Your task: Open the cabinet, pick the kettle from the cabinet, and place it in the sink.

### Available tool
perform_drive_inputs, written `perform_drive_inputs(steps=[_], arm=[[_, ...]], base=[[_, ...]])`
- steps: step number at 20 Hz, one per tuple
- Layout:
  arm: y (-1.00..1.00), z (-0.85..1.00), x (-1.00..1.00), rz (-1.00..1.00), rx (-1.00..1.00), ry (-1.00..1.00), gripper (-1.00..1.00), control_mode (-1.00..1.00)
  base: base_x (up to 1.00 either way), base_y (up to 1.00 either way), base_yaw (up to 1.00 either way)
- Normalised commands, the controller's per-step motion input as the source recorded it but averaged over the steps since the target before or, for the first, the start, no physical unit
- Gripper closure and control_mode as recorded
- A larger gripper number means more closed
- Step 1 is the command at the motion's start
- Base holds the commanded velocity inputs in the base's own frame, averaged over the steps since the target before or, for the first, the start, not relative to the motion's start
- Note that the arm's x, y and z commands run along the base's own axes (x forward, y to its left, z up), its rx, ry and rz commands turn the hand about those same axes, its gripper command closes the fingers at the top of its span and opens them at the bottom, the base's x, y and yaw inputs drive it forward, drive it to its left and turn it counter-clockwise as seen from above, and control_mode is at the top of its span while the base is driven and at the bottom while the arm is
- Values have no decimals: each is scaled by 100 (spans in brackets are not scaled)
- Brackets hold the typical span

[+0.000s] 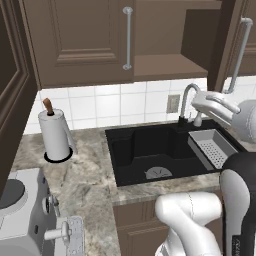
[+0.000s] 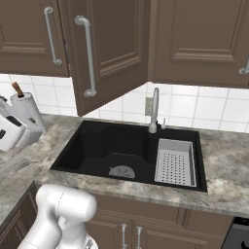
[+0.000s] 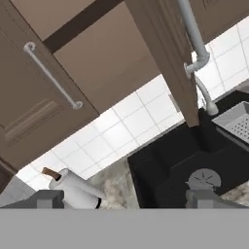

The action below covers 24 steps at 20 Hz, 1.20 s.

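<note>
Brown cabinet (image 1: 165, 40) at upper frame has one door swung open, no kettle on its shelf that I can see; my tool (image 3: 126, 200) spread wide and empty, I risk clipping that door above the sink (image 2: 112, 151).

1. Arm (image 1: 192, 220): glossy white rounded shell segments, bulbous at the joints, seen in both base views.
2. One dark, near-black joint section (image 1: 240, 200) at the right edge of the left base view, faint lettering low on it, unreadable.
3. Finger tips (image 3: 48, 198): small, dark grey, blocky.
</note>
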Motion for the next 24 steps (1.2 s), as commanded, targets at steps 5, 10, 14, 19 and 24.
perform_drive_inputs(steps=[5,10,14,19,24], arm=[[17,-6,25,-28,19,12,-100,-100],[9,-10,36,-27,19,8,-100,-100],[0,-14,37,-23,8,0,-100,-100],[0,-13,44,-22,10,0,-100,-100],[-1,-8,43,-15,3,-1,-100,-100]], base=[[0,0,0],[0,0,0],[0,0,0],[0,0,0],[0,0,0]])
